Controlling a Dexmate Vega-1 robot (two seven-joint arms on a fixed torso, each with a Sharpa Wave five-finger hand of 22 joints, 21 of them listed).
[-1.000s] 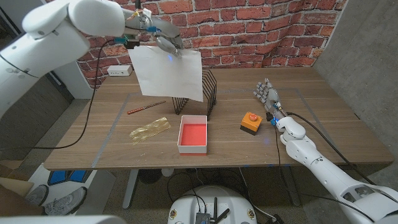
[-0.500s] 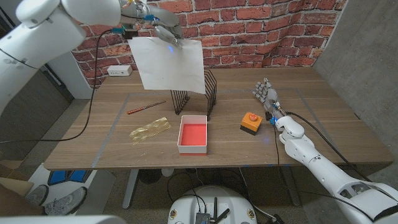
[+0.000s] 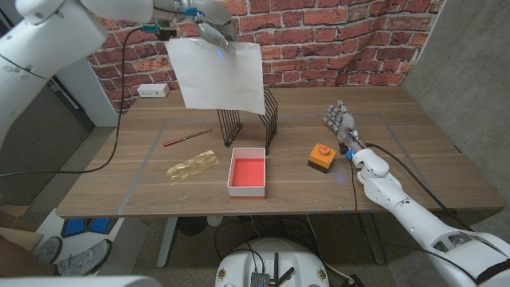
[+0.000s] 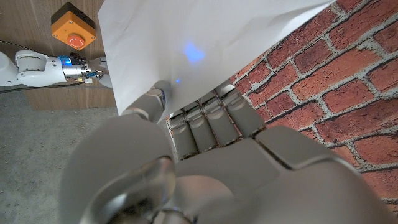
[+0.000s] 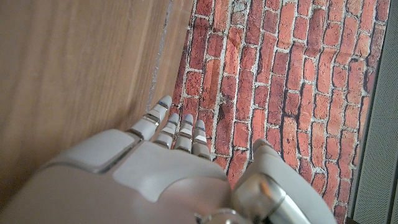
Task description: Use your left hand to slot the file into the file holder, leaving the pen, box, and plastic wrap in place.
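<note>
My left hand point(image 3: 209, 30) holds the white file point(image 3: 219, 76) by its top edge, high above the table's back middle. The sheet hangs down in front of the black wire file holder point(image 3: 253, 123), its lower edge just below the holder's top. In the left wrist view my left hand point(image 4: 205, 124) pinches the file point(image 4: 180, 43) between thumb and fingers. My right hand point(image 3: 341, 121) stands at the right of the table, fingers apart, holding nothing. In the right wrist view the right hand point(image 5: 168, 155) points along the table toward the brick wall.
A red pen point(image 3: 188, 137) lies left of the holder. Crinkled plastic wrap point(image 3: 191, 166) sits nearer the front left. A white box with red inside point(image 3: 247, 171) stands in front of the holder. An orange button box point(image 3: 320, 155) sits beside my right hand.
My left hand has lifted the file higher and a little to the right, so its lower edge now hangs in front of the holder's upper part. The right hand has stayed put.
</note>
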